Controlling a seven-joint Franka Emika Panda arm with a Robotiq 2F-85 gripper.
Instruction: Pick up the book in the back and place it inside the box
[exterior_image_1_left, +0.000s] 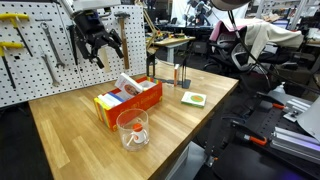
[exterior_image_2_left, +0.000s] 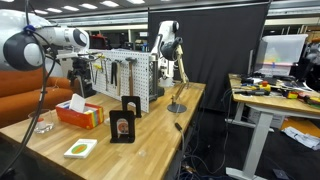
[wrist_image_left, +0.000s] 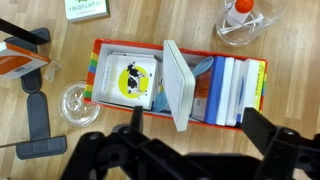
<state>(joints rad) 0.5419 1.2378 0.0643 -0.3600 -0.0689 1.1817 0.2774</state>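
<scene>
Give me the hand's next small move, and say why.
Probably lower the hand over the box, toward the leaning book. Its jaws stand open and hold nothing, while the book leans tilted inside the box beside the other books, clear of the hand. The book is still to be grasped, so the hand has to come down to it first.

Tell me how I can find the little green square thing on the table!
Find the big wooden table in front of the white pegboard with tools. Off to the side of the orange box, by itself, lies a square book. It's the only green-and-white thing, and it lies flat on the wood, while everything else nearby stands taller.
</scene>
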